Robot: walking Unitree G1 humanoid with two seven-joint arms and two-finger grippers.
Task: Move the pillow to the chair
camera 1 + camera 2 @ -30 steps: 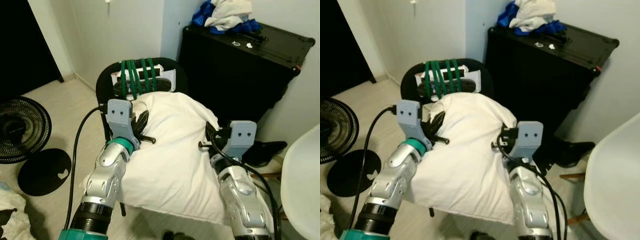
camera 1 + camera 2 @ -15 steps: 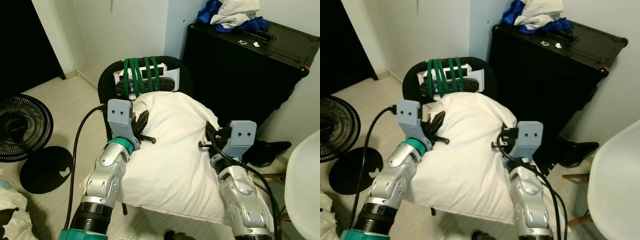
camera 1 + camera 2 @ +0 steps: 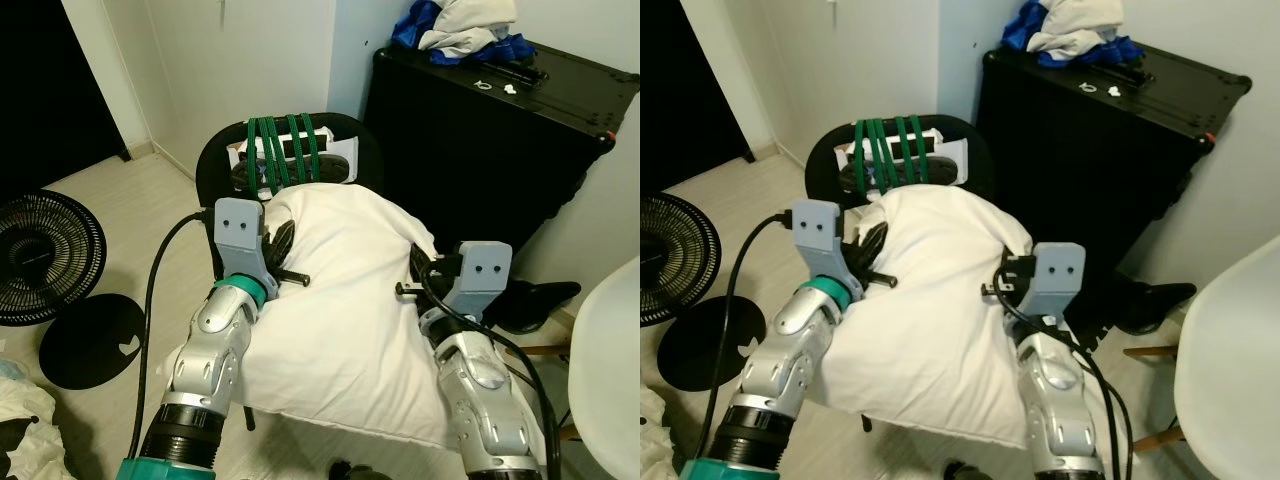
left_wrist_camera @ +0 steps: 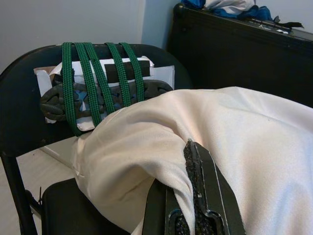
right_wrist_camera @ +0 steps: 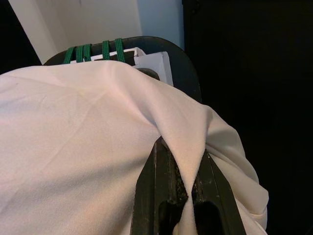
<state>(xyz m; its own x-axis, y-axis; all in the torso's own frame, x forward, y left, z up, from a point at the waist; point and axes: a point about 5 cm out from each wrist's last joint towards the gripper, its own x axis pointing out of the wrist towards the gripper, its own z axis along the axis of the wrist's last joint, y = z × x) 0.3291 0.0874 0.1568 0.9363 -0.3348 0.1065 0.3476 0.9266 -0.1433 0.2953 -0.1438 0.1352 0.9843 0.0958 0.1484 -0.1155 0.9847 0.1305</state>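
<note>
Soft white cloth pillow (image 3: 345, 300) w/ creased folds, pinched tight by L pincer (image 4: 188, 196) & R pincer (image 5: 178, 191), above black curved-back chair (image 3: 215, 170).

Soft matt cream cloth on the pillow (image 3: 345, 300), creased where rough-padded black fingers (image 4: 203, 196) pinch it. Woven green straps (image 4: 98, 73) cross the chair (image 3: 215, 165), its frame smooth matt black. Arms (image 3: 215, 345) gleam silver metal.
</note>
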